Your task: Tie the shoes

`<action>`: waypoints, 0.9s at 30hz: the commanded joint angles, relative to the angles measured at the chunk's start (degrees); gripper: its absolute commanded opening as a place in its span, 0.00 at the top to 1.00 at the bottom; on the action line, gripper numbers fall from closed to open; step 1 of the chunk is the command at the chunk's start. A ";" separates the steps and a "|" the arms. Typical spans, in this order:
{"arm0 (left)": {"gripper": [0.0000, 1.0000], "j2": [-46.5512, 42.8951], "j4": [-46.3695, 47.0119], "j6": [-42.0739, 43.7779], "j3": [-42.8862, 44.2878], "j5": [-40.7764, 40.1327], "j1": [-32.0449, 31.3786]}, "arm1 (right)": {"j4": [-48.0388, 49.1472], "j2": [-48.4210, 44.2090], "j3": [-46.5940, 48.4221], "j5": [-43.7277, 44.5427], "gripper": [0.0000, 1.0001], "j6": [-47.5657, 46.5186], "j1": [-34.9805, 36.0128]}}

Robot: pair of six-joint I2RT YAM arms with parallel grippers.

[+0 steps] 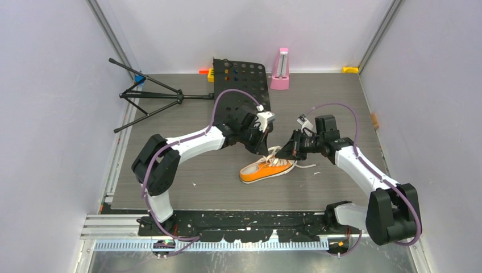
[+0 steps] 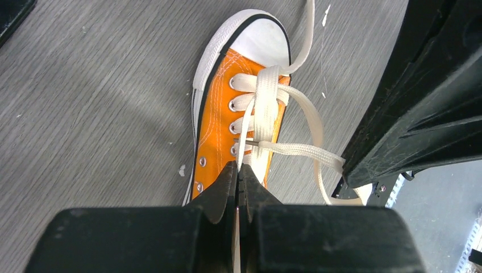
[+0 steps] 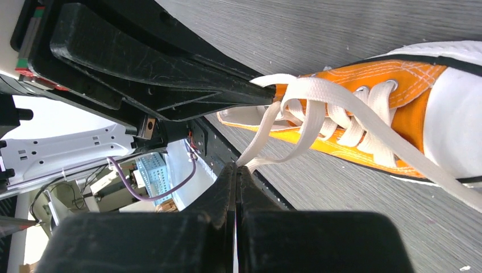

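The orange shoe lies mid-table, its white toe cap pointing toward the right arm. My left gripper hangs over its rear lacing. In the left wrist view it is shut on a white lace that rises from the shoe. My right gripper sits over the shoe. In the right wrist view it is shut on a doubled lace strand coming from the shoe. The two grippers are close together above the lacing.
A black perforated music-stand plate lies at the back, with its spread tripod to the left. A pink metronome stands at the back wall and a yellow block in the back right corner. Pale lavender walls enclose three sides.
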 commanded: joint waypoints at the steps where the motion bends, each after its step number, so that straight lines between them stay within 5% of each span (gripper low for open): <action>1: 1.00 -3.27 1.82 1.00 -0.01 0.46 0.39 | 1.35 0.90 1.04 -1.54 1.00 0.92 -0.01; 27: 1.00 -4.87 3.54 -1.19 -2.60 2.84 -0.66 | 4.74 11.85 7.80 7.02 1.00 0.76 5.52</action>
